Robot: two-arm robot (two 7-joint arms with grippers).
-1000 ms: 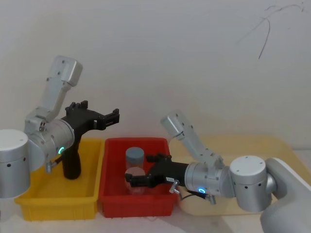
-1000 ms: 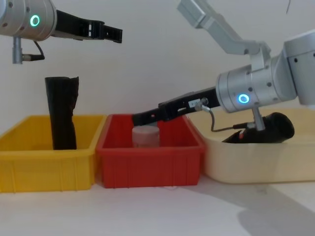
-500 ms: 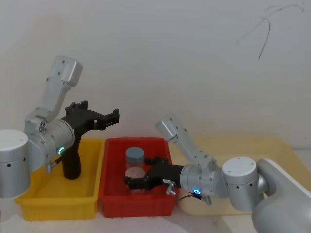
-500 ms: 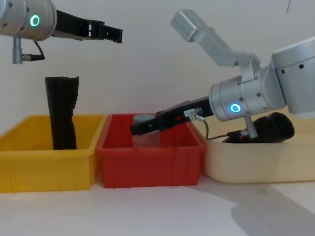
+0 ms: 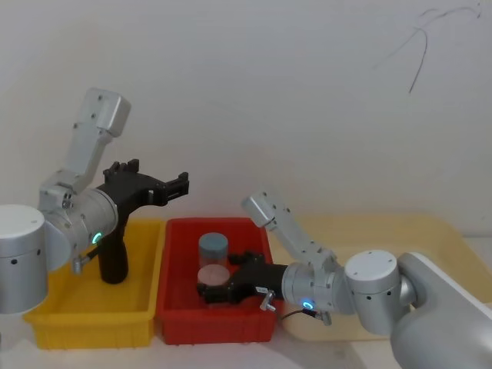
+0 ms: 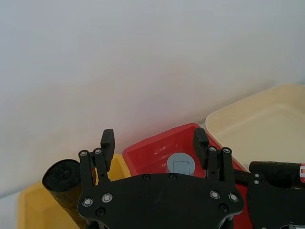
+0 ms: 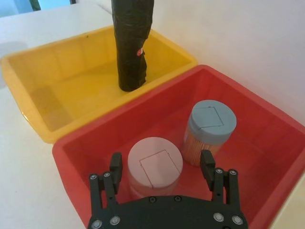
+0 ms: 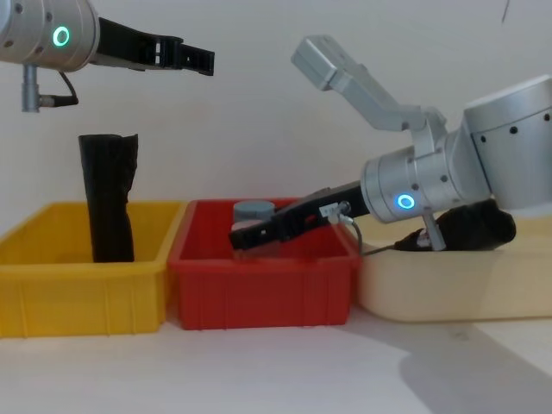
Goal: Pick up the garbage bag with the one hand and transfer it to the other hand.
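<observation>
Chest view is showing the smooth black cylindrical garbage bag roll point(image 8: 483, 228) lying on its side in the cream plastic tray point(image 8: 448, 293). Its long axis is running left to right, and its red-orange marked end is pointing toward the red plastic bin point(image 8: 259, 293). I am counting two black rolls; the second, flared-top roll point(image 8: 108, 198) is standing upright in the yellow plastic bin point(image 8: 86, 293). Two jars are sitting in the red bin, one grey-lidded point(image 7: 212, 119) and one pink-lidded point(image 7: 155, 164). The blue-lit right gripper point(image 8: 239, 239) is reaching into the red bin, its fingers spread wide on either side of the pink-lidded jar. The green-lit left gripper point(image 5: 183, 185) is hanging high over the yellow bin, spread and empty.
</observation>
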